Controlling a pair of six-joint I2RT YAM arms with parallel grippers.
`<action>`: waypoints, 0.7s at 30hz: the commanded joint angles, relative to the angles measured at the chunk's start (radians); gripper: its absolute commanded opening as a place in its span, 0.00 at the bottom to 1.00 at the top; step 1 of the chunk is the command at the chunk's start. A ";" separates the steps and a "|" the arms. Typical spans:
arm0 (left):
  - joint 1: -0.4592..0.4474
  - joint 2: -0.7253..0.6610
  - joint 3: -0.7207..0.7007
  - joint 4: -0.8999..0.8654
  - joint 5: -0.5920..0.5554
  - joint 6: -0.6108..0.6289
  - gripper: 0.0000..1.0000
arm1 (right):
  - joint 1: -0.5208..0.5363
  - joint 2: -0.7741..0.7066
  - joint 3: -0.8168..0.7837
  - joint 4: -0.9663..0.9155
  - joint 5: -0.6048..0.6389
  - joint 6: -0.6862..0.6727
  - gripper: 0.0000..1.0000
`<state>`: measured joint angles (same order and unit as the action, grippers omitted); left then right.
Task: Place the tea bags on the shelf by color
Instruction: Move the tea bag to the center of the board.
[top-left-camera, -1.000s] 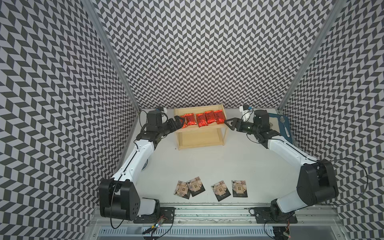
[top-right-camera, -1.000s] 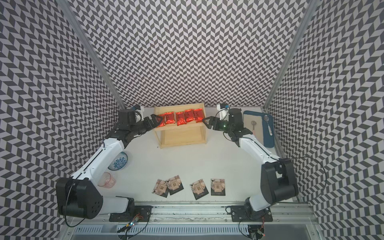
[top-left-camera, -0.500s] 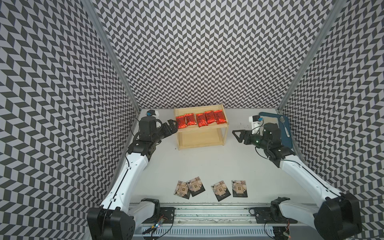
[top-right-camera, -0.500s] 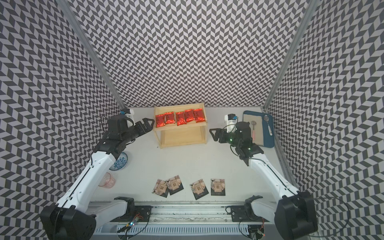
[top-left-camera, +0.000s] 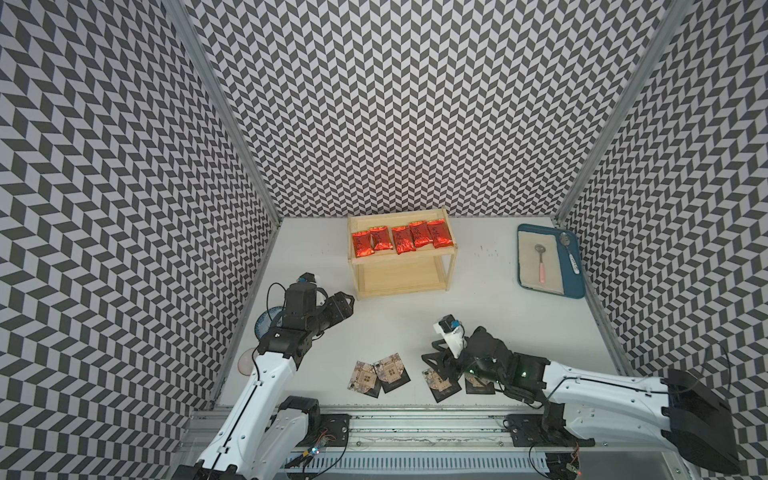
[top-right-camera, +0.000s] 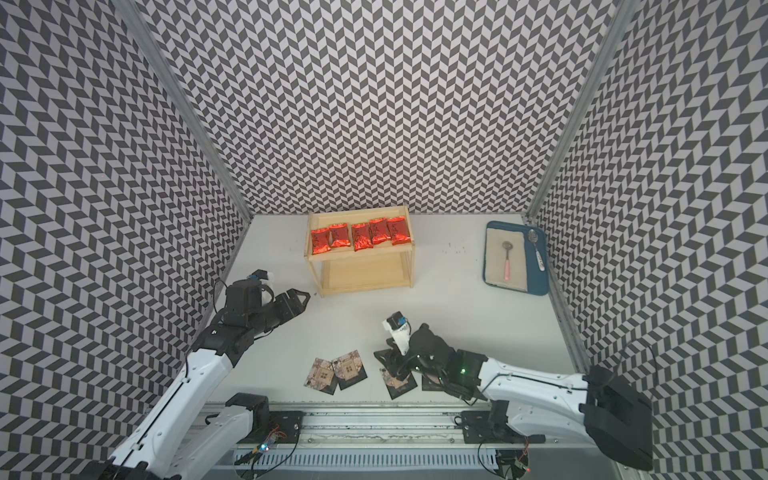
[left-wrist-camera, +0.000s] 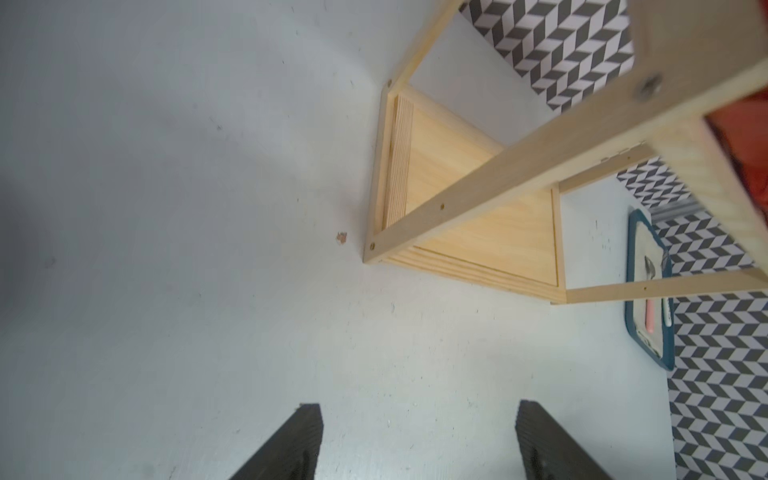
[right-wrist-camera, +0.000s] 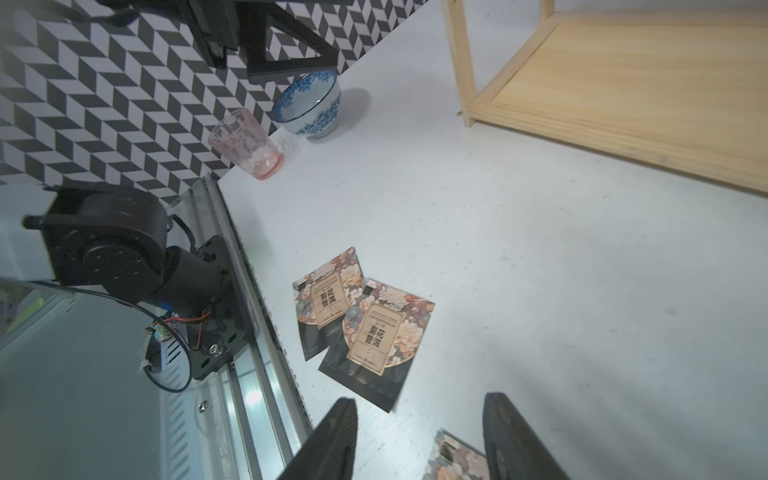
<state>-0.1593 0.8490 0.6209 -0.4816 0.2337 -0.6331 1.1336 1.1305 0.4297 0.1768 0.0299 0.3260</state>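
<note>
Hovering half-open and empty over a black tea packet (top-left-camera: 444, 388) at lower centre, the right gripper (right-wrist-camera: 419, 401) must next descend and pinch; the left gripper (left-wrist-camera: 417, 409) hangs open, empty.

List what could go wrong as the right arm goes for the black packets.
The flat black packet with beige print lies flush on the white table under the open right gripper, which may push it rather than pinch it.
Two more black packets overlap, so lifting one could drag the other.
The lower tier of the pale wooden shelf sits under the board of red foil sachets; a packet going in could knock a post.
</note>
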 joint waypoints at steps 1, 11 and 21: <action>-0.056 -0.016 -0.009 0.002 0.021 -0.043 0.75 | 0.073 0.107 0.017 0.167 0.087 -0.054 0.43; -0.135 -0.014 -0.160 0.115 0.075 -0.152 0.71 | 0.186 0.360 0.082 0.295 0.112 -0.107 0.33; -0.136 0.007 -0.228 0.191 0.117 -0.172 0.70 | 0.191 0.535 0.143 0.335 0.144 -0.141 0.28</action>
<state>-0.2905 0.8501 0.4068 -0.3393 0.3260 -0.7952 1.3197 1.6360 0.5522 0.4515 0.1429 0.2054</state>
